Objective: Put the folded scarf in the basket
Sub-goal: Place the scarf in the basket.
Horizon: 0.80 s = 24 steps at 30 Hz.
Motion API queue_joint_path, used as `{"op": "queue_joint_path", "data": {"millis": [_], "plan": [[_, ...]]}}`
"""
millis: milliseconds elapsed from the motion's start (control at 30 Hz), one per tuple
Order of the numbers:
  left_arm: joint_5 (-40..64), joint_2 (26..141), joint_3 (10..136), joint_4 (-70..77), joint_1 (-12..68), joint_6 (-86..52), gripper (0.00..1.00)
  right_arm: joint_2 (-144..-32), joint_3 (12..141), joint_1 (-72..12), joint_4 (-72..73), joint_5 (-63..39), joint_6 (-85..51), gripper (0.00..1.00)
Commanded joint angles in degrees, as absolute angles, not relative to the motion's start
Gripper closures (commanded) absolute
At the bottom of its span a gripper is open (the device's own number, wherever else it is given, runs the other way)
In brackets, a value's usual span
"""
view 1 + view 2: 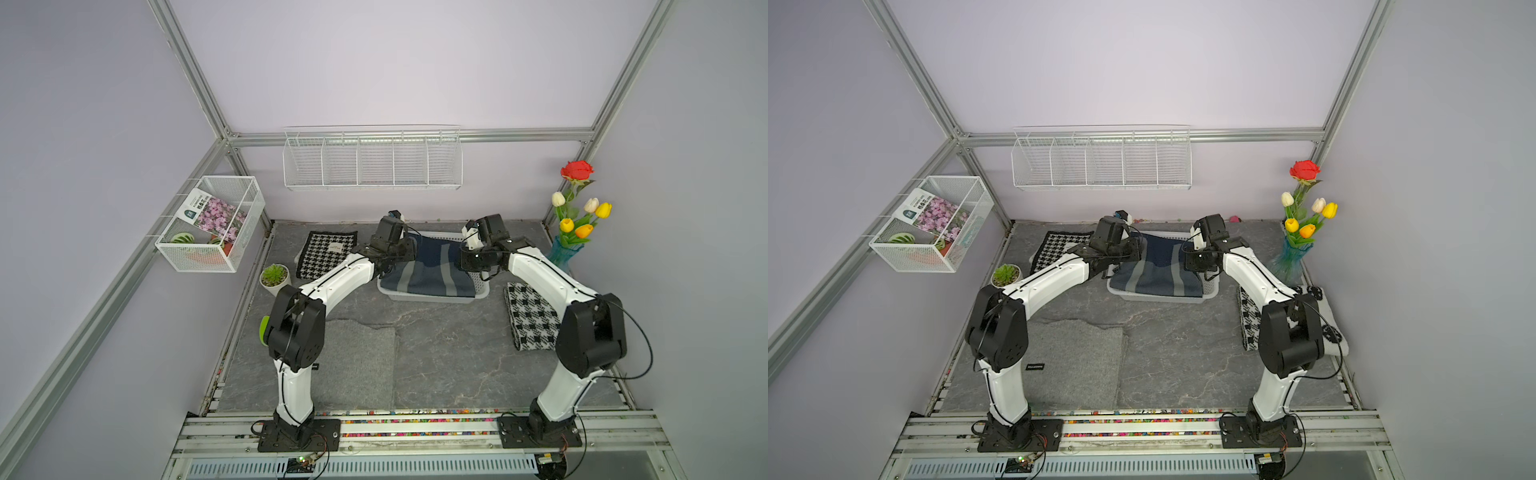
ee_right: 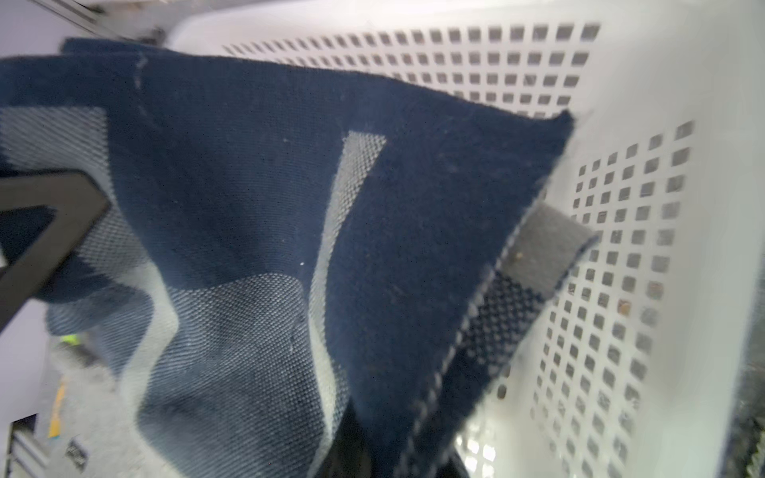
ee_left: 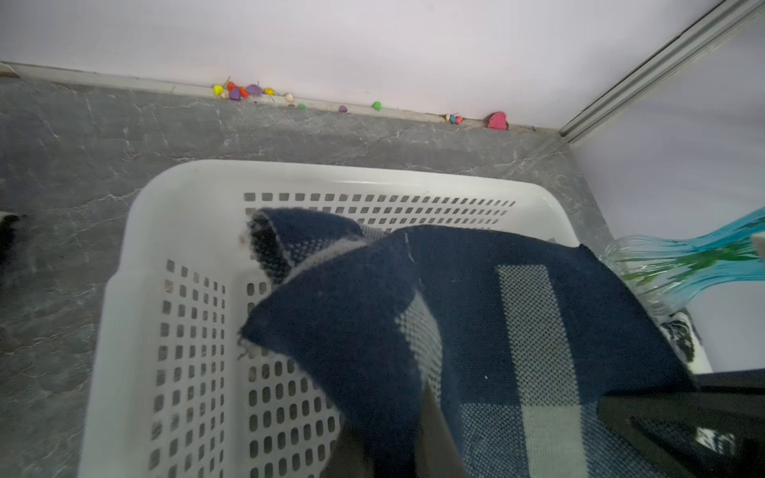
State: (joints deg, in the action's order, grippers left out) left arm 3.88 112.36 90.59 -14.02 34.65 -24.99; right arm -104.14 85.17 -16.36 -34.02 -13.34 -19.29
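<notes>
A navy scarf with grey stripes (image 1: 432, 266) (image 1: 1163, 266) lies folded in the low white perforated basket (image 1: 432, 298) (image 1: 1163, 298) at the back of the table. My left gripper (image 1: 385, 265) (image 1: 1113, 266) is shut on the scarf's left end. In the left wrist view the cloth (image 3: 476, 323) hangs from the gripper (image 3: 393, 438) above the basket floor, inside the rim (image 3: 174, 198). My right gripper (image 1: 478, 270) (image 1: 1204, 270) is shut on the right end. In the right wrist view the scarf (image 2: 248, 207) drapes from the gripper (image 2: 364, 447) close to the basket wall (image 2: 662, 82).
A houndstooth cloth (image 1: 328, 259) lies left of the basket and a checked black-and-white one (image 1: 532, 320) to its right. A grey cloth (image 1: 357, 365) lies in front, near a small potted succulent (image 1: 274, 278). A flower vase (image 1: 567, 251) stands back right. A wire rack (image 1: 372, 164) and mesh box (image 1: 212, 224) hang on the walls.
</notes>
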Motion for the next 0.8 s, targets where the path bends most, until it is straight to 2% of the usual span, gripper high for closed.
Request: {"op": "queue_joint_path", "data": {"millis": [0, 367, 500, 633, 700, 767], "plan": [[6.00, 114.33, 93.32, -12.95, 33.30, -26.74, 1.00, -106.88, 86.67, -16.24, -33.78, -12.34, -17.37, 1.00], [6.86, 121.35, 94.17, -15.99, 30.35, -28.55, 0.99, -113.83, 88.70, -16.26, -34.34, -6.77, -16.28, 1.00], [6.36, 122.40, 95.33, -18.01, 29.98, -27.55, 0.88, -114.96, 89.39, -16.54, -35.07, -5.08, -15.56, 1.00], [5.32, 122.32, 95.58, -18.91, 29.98, -26.46, 0.84, -114.42, 89.04, -17.53, -35.17, -2.15, -15.44, 1.00], [4.86, 122.77, 96.52, -20.13, 29.98, -26.00, 0.70, -113.71, 89.12, -18.25, -35.15, -0.78, -15.29, 1.00], [4.43, 122.63, 96.70, -20.73, 29.98, -25.75, 0.62, -113.34, 89.74, -18.71, -35.98, 0.50, -15.08, 1.00]]}}
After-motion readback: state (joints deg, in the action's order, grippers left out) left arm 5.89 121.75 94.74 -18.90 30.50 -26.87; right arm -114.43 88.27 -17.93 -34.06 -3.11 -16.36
